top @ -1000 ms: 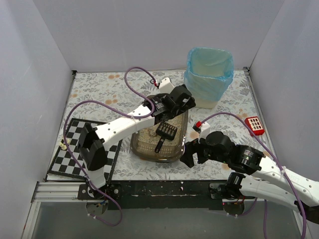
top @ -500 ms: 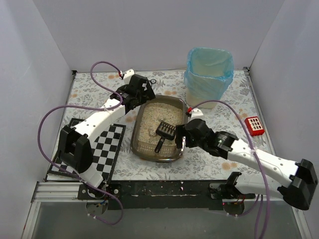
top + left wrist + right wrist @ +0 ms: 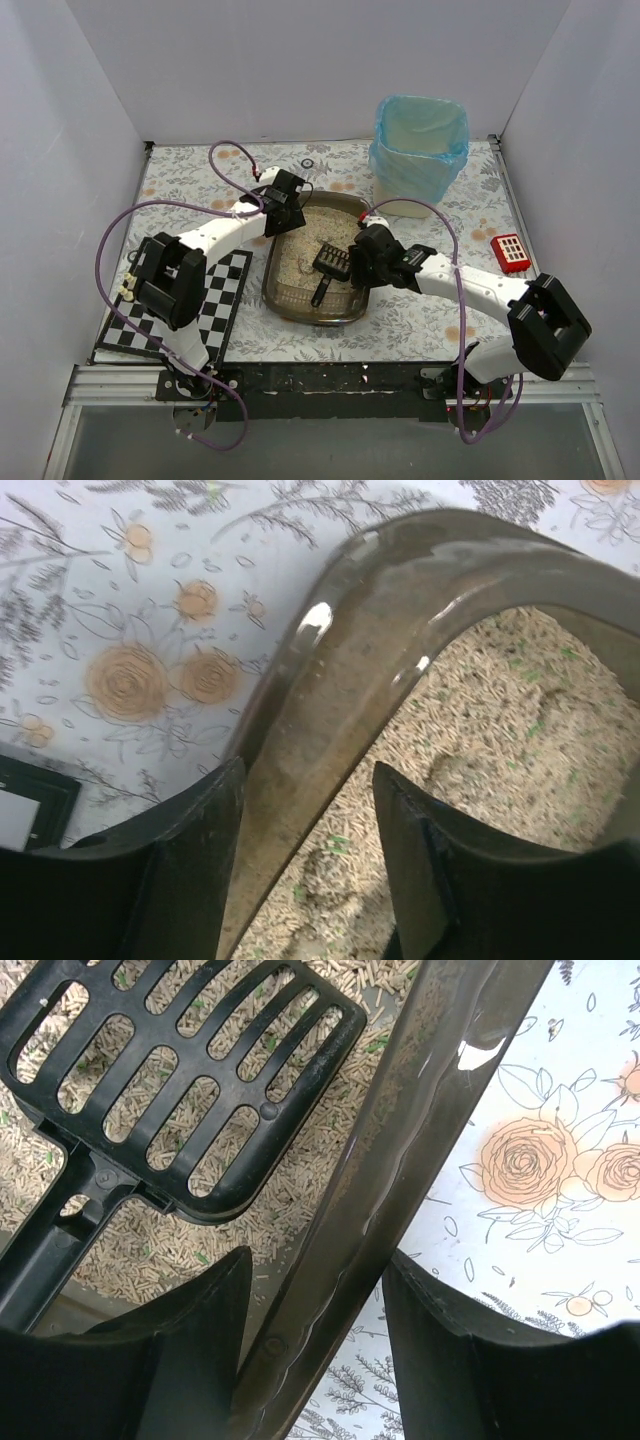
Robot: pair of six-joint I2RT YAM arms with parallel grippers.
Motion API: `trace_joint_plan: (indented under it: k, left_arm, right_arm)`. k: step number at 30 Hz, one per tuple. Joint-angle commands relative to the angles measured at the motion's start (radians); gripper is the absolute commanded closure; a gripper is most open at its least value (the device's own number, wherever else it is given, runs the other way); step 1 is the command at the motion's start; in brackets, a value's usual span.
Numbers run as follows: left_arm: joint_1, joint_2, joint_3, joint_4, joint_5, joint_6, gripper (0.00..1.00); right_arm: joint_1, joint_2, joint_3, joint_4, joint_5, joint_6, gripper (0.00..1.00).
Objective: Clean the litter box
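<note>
Two grippers straddle the litter box (image 3: 300,312), which sits mid-frame on the flowered table (image 3: 400,330): left gripper (image 3: 285,207) over its upper-left rim, right gripper (image 3: 360,263) over its right rim. Neither pair of fingers pinches the rim. A black scoop (image 3: 331,266) lies inside.

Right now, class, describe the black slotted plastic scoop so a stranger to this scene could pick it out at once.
Find the dark brown translucent plastic tray of beige litter in the middle of the flowered tablecloth. On the litter, toward the tray's right side, lies the black plastic scoop. It alone lies flat, with a slotted head and a straight handle.
</note>
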Motion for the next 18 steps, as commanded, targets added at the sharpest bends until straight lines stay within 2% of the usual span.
trace_joint_plan:
  k: [1, 4, 9, 16, 17, 18]
  left_arm:
    - [-0.002, -0.044, -0.047, -0.012, -0.011, -0.052, 0.53]
    - [-0.005, -0.074, -0.084, -0.026, 0.001, -0.105, 0.55]
    - [-0.048, -0.14, -0.168, -0.024, 0.012, -0.162, 0.59]
    - [-0.176, -0.203, -0.248, -0.093, 0.029, -0.315, 0.68]
    - [-0.198, -0.209, -0.247, -0.127, 0.02, -0.344, 0.68]
    - [-0.222, -0.212, -0.244, -0.171, 0.001, -0.38, 0.68]
  right_arm:
    - [-0.007, 0.019, 0.064, -0.002, -0.013, -0.056, 0.43]
    - [-0.02, 0.016, 0.07, -0.023, -0.03, -0.093, 0.48]
    - [-0.06, 0.006, 0.059, -0.026, -0.146, -0.219, 0.5]
    - [-0.172, 0.005, 0.076, -0.054, -0.276, -0.427, 0.55]
    - [-0.193, 0.005, 0.081, -0.062, -0.294, -0.459, 0.54]
    - [-0.209, 0.002, 0.082, -0.068, -0.3, -0.489, 0.45]
